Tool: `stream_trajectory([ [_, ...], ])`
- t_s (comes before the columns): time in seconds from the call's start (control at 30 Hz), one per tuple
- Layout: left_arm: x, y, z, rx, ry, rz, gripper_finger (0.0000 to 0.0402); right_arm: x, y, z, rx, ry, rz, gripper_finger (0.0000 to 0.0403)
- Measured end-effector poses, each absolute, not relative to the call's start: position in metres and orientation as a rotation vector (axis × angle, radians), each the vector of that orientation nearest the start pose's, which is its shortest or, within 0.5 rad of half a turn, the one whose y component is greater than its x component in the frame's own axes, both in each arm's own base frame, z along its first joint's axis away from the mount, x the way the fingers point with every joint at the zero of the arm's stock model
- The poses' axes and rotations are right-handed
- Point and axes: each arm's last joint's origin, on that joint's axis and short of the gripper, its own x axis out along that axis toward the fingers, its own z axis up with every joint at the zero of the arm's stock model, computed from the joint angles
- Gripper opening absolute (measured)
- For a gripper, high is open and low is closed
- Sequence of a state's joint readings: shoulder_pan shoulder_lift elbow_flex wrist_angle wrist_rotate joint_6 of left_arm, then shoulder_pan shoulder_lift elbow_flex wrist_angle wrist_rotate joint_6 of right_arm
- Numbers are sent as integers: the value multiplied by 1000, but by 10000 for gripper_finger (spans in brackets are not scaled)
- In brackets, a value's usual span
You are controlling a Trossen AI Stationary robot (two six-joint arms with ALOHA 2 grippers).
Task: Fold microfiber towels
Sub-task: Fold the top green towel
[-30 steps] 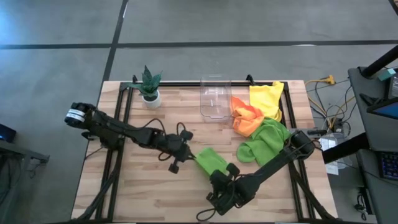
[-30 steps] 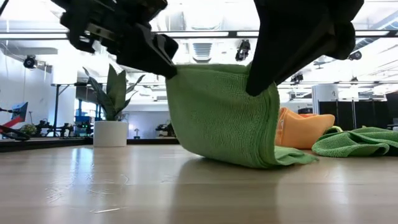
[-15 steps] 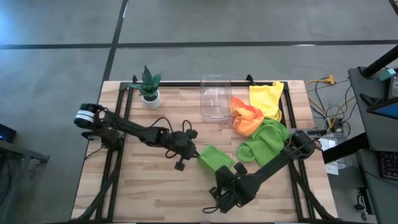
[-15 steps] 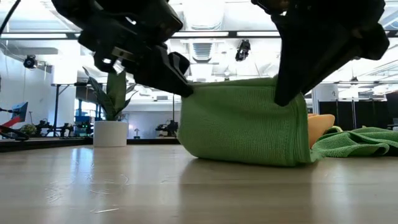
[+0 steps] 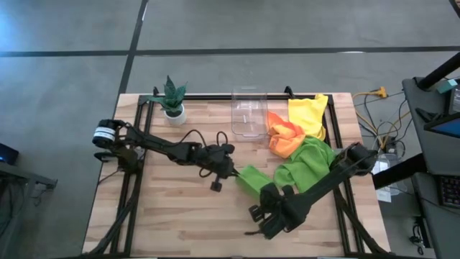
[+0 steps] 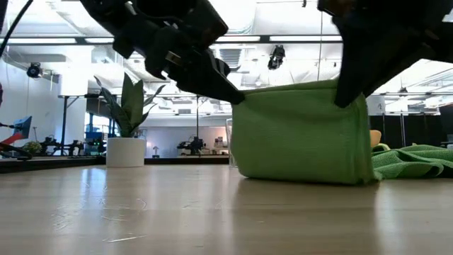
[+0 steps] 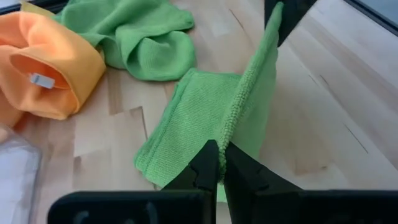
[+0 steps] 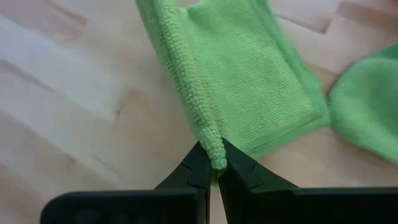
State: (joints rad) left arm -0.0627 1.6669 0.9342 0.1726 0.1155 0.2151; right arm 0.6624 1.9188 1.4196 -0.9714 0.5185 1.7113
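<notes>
A lime green towel (image 5: pixel 251 180) stands raised at mid-table between my two grippers; its lower part (image 7: pixel 186 118) lies flat on the wood. My left gripper (image 5: pixel 228 173) is shut on one end of the raised top edge. My right gripper (image 5: pixel 269 193) is shut on the other end. In the low view the towel (image 6: pixel 301 134) hangs as a sheet with its bottom fold on the table. A second green towel (image 5: pixel 305 162), an orange one (image 5: pixel 284 137) and a yellow one (image 5: pixel 307 115) lie crumpled at the right. My left gripper pinches the towel's raised top edge (image 7: pixel 229 134) at its left corner between its two fingers, slanting down from the table's left. The edge runs up and away to the other gripper. The towel hangs below, its lower part on the table. My right gripper pinches the hemmed top edge (image 8: pixel 208 140) at its other corner between its two fingertips, pointing steeply down. The fingers lie along the edge. The sheet hangs below, and its flat part (image 8: pixel 255 81) rests on the table.
A clear plastic bin (image 5: pixel 249 111) stands at the far middle, and a small potted plant (image 5: pixel 172 97) at the far left. Bare wood lies along the near edge and on the left half of the table (image 5: pixel 165 216).
Both grippers have gone toward the table's right edge, carrying the towel's top edge with them. The hanging sheet has come over the part that lies on the table. My right gripper has rolled about its own line.
</notes>
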Motion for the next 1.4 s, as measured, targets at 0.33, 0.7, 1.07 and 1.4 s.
stream_trajectory([
  [0.33,361,-24,194,176,533,-276,0,242,169,184,880,806,-622,12],
  [0.7,383,-8,187,64,572,-276,0,202,131,167,1021,774,-556,12],
  [1.07,412,9,170,37,626,-255,0,200,125,147,996,858,-588,12],
  [1.4,417,14,151,66,667,-261,0,197,122,139,991,864,-634,12],
])
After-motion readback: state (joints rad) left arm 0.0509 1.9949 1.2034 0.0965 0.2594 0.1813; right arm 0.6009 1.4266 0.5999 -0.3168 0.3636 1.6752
